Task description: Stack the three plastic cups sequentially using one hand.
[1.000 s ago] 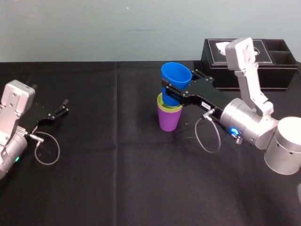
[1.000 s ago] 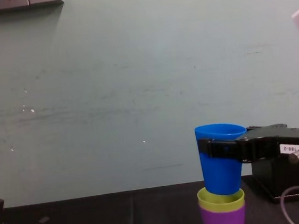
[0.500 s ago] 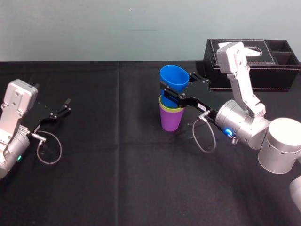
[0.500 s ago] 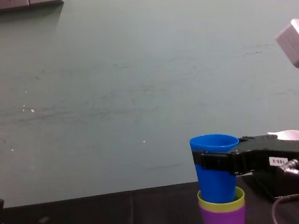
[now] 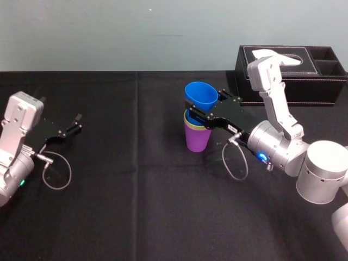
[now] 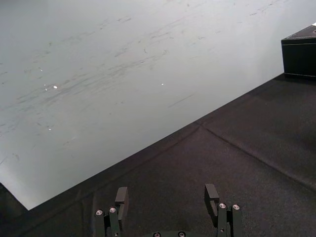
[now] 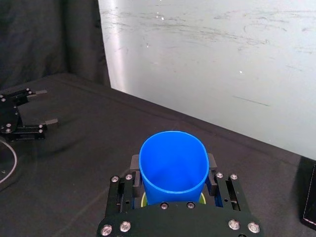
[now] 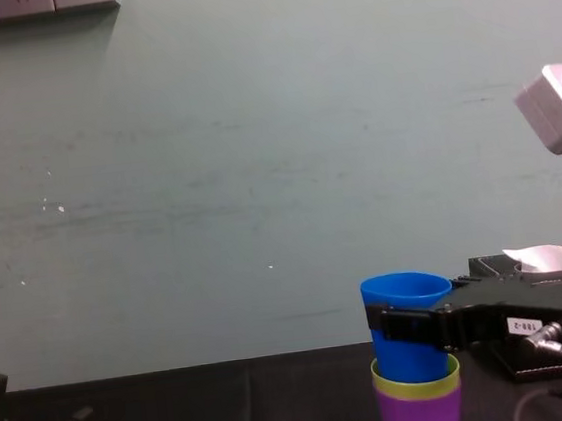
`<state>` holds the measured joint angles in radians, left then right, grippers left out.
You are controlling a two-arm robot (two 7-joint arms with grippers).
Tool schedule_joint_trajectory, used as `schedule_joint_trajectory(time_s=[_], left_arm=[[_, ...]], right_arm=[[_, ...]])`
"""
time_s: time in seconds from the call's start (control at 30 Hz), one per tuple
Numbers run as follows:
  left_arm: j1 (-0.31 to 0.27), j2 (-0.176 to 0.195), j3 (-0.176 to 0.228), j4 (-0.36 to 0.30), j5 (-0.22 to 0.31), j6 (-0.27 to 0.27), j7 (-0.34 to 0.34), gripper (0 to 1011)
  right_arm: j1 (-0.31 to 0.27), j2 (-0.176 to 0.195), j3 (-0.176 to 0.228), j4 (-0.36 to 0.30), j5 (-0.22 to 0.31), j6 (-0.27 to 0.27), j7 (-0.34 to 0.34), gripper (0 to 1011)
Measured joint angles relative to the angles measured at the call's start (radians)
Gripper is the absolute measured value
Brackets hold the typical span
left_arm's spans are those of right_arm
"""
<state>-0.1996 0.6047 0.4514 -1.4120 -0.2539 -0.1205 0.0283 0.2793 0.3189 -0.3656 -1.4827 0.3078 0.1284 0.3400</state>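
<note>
The purple cup [image 5: 196, 139] stands upright on the black table with the yellow-green cup [image 5: 190, 123] nested inside it, only its rim showing [image 8: 416, 380]. The blue cup [image 5: 200, 95] sits partly down inside the yellow-green one, its upper half above the rim [image 8: 407, 320]. My right gripper [image 5: 202, 111] is shut on the blue cup, one finger on each side of it. My left gripper [image 5: 72, 124] rests open at the table's far left, away from the cups [image 6: 165, 195].
A black tissue box [image 5: 296, 70] with side compartments stands at the back right, just behind my right arm. A grey cable loop [image 5: 235, 160] hangs below the right wrist. The black tablecloth [image 5: 136, 206] lies bare in front and to the left of the stack.
My right gripper has lowered the blue cup a little deeper into the yellow-green cup. The left arm stayed still.
</note>
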Motion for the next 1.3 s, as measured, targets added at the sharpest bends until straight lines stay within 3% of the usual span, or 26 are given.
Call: schedule_joint_trajectory(time_s=[1.03,1.3], left_arm=[[0.000,0.000,0.000,0.000,0.000,0.000,0.000,1011],[0.000,0.000,0.000,0.000,0.000,0.000,0.000,1011]], right_arm=[[0.002,-0.005,-0.009,0.046,-0.027,-0.015,0.010,723],[0.001,-0.005,-0.009,0.045,-0.026,-0.014,0.009,921]])
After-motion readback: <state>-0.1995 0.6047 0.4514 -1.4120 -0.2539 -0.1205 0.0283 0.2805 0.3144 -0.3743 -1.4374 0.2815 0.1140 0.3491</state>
